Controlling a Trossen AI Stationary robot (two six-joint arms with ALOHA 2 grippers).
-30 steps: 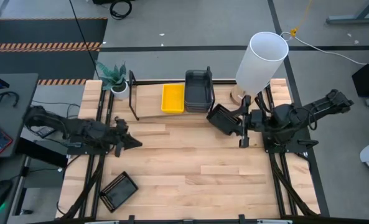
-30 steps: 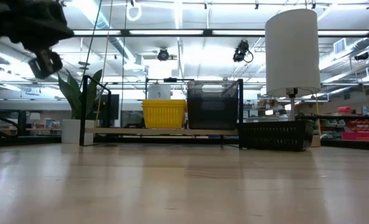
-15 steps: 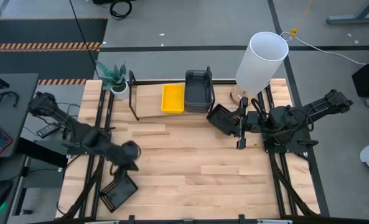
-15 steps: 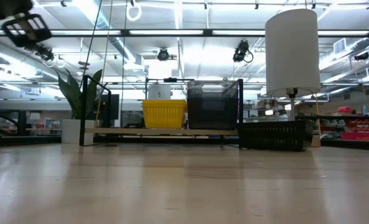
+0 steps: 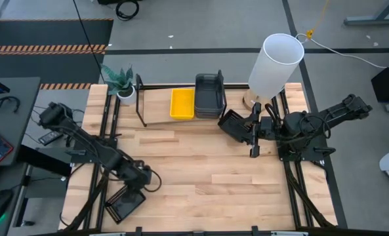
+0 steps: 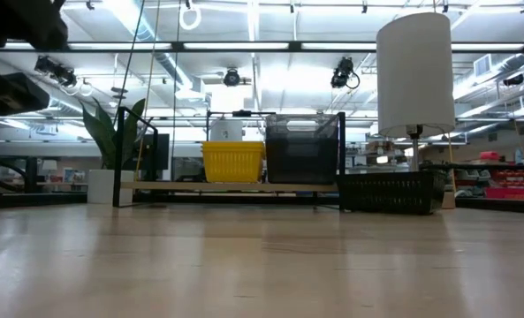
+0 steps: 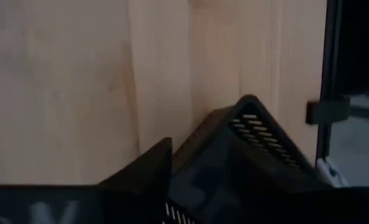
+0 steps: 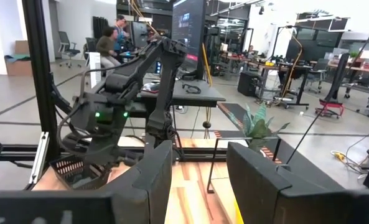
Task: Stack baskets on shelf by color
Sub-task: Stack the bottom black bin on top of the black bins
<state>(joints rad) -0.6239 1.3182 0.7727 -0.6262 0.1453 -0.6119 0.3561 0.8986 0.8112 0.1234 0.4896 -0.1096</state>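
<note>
A: Left gripper, position and fingers?
B: Hung over the front-left part of the table, right above 1 black mesh basket; its fingers were partly open.

A: Right gripper?
B: Fingers parted, beside another black mesh basket by the shelf's right end.

A: Shelf contents?
B: 1 yellow basket and a dark grey basket stack, side by side.

A: Other items?
B: Potted plant, white lamp.
</note>
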